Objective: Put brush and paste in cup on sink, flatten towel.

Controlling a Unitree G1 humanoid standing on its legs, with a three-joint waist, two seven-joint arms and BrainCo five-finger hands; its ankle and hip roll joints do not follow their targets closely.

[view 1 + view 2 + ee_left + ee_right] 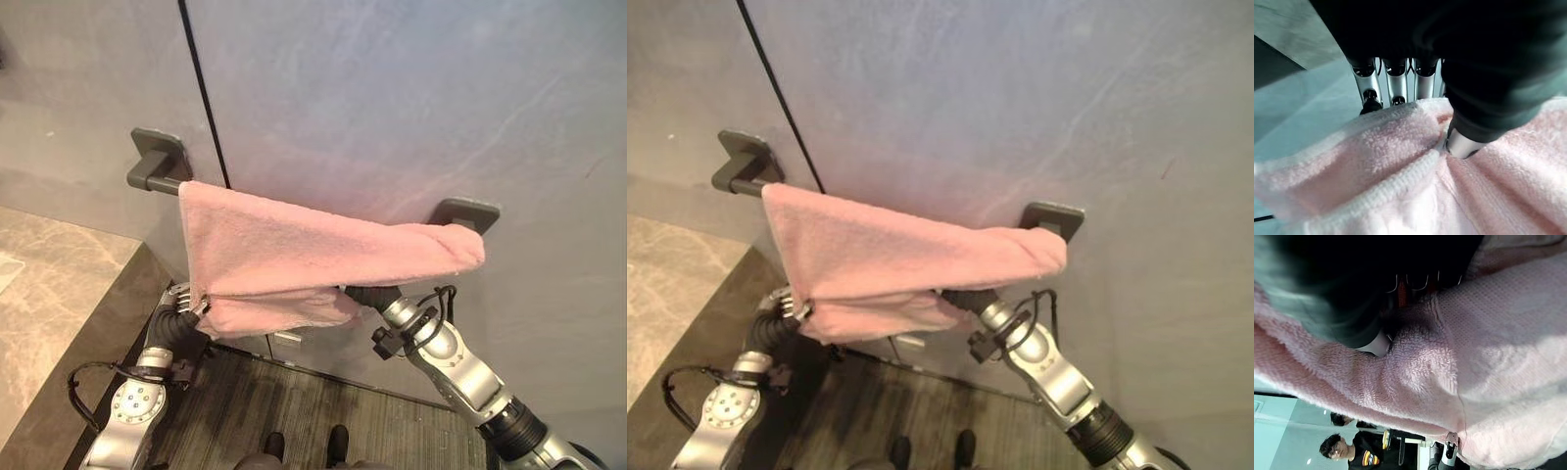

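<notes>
Under the towel's (pixel 294 259) lower left corner, the left hand (pixel 1469 132) pinches the pink cloth between thumb and fingers (pixel 1397 85). At the lower right, the right hand (pixel 1376 340) is buried in the folds, and it grips the cloth. Between them the towel hangs bunched over the dark bar (pixel 152 178) on the grey wall (pixel 411 98), beside the stone tabletop (pixel 59 294).

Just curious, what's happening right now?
Left hand pinching pink towel edge. Right hand's fingers under towel. Towel draped on wall bar, still bunched.
</notes>
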